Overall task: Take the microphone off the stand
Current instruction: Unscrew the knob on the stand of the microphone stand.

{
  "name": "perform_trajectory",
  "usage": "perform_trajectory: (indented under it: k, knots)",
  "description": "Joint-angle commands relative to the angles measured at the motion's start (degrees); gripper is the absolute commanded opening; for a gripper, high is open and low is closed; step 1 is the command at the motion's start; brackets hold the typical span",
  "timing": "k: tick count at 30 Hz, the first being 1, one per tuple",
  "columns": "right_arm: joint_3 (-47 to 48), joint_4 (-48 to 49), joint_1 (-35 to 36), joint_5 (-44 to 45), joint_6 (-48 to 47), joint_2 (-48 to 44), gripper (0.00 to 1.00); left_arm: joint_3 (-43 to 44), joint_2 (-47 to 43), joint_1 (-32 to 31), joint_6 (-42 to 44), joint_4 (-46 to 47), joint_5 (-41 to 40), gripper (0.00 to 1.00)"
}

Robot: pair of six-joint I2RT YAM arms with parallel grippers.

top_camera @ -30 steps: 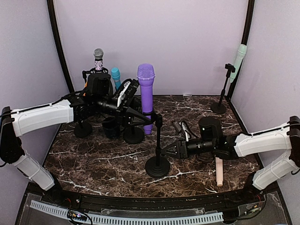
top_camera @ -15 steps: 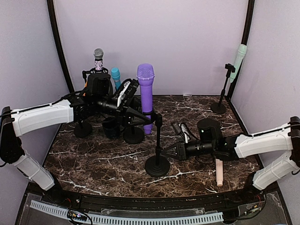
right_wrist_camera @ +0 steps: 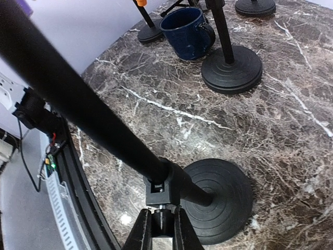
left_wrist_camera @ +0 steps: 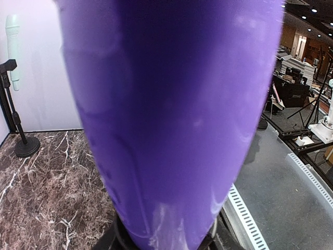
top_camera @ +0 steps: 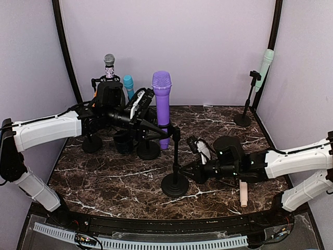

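Observed: over the last second the right gripper (top_camera: 180,167) has closed from part-open onto the stand, and the right arm has settled lower and a little further left. Its fingers now pinch the foot of the black stand (top_camera: 175,185), a thin metal pole on a round weighted base, at the small joint block just above the base, as the right wrist view confirms. The stand itself has not shifted on the dark marble-patterned table (top_camera: 104,172). No change on the other side: the left gripper (top_camera: 159,129) stays closed to a moderate width around the lower body of the tall purple microphone (top_camera: 162,96) with the ribbed head, whose smooth barrel fills the left wrist view. The microphone stands upright just left of the stand's head, in the same place as a second ago; whether its foot is still seated in the clip cannot be told from these views. Assessment: the stand is now braced and the microphone gripped, so both holds needed for separation appear to be in place, but the removal itself is not yet done. The next move, in my judgement, is a straight lift by the left arm while the right holds the stand down; a slanted pull risks tipping the stand or dragging it into the neighbouring stands (top_camera: 148,151) close behind
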Motion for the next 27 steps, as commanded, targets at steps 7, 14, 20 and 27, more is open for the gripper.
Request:
perform_trajectory:
  k: [7, 14, 20, 27]
  knots:
    - [8.46, -11.3, 11.44, 26.41, -12.45, 1.31, 0.0, -3.51, 0.38, 0.33, -0.11, -8.17, -1.94, 0.0]
    - [13.52, -16.87, 15.87, 33.92, -17.78, 7.35, 0.0, -3.9, 0.24, 0.37, -0.03, -8.12, -2.21, 0.0]
    - [19.77, -24.56, 18.34, 38.56, -23.1, 14.09, 0.0, -4.04, 0.16, 0.33, 0.3, -8.4, -2.32, 0.0]
    - [24.75, -32.56, 20.86, 45.23, -29.48, 20.36, 0.0, -4.04, 0.2, 0.36, 0.67, -8.81, -2.52, 0.0]
